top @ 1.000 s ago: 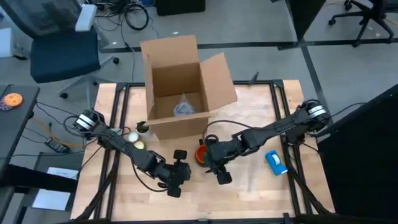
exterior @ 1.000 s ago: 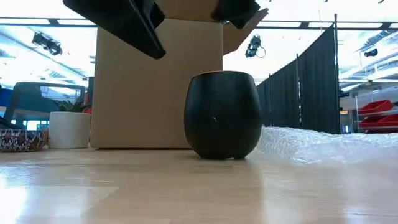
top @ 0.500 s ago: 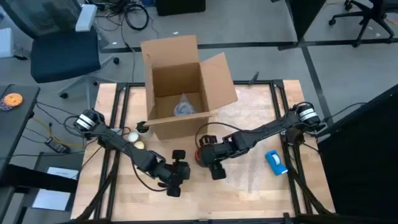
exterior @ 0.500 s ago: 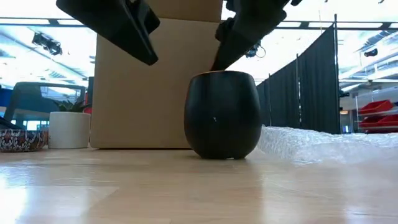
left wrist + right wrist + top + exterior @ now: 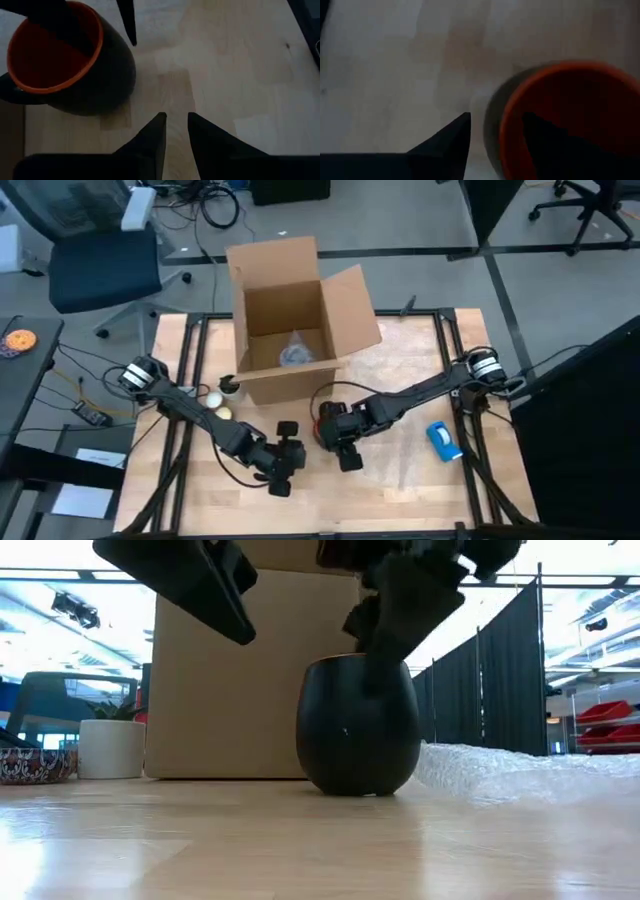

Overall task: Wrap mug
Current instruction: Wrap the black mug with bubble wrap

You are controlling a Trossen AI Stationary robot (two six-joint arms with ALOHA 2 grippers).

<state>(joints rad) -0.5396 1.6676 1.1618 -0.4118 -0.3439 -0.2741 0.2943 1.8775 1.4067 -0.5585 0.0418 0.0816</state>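
The mug [image 5: 322, 418] stands upright on its base on the wooden table, just in front of the cardboard box; it is dark outside [image 5: 357, 730] and orange inside [image 5: 45, 55]. My right gripper [image 5: 496, 117] is over the mug's rim, open. One finger [image 5: 545, 145] is inside the mug and the other [image 5: 455, 135] is outside its wall. My left gripper [image 5: 176, 117] hovers to the mug's near left [image 5: 288, 448], with only a narrow gap between its fingers and nothing in them. My right gripper comes at the mug from above, slanting down, and straddles its wall [image 5: 502, 130], one finger inside and one outside. Whether either finger touches the wall I cannot tell. The mug stays upright on the table.
An open cardboard box [image 5: 295, 320] stands behind the mug. A sheet of bubble wrap [image 5: 510, 772] lies on the table's right half. A blue tape dispenser [image 5: 443, 440] lies near the right edge. Small white items [image 5: 220, 402] and a white pot [image 5: 110, 748] are at the left.
My right gripper has moved toward the table's left edge and down onto the mug, until one finger dipped inside the rim. The mug has stayed where it was.
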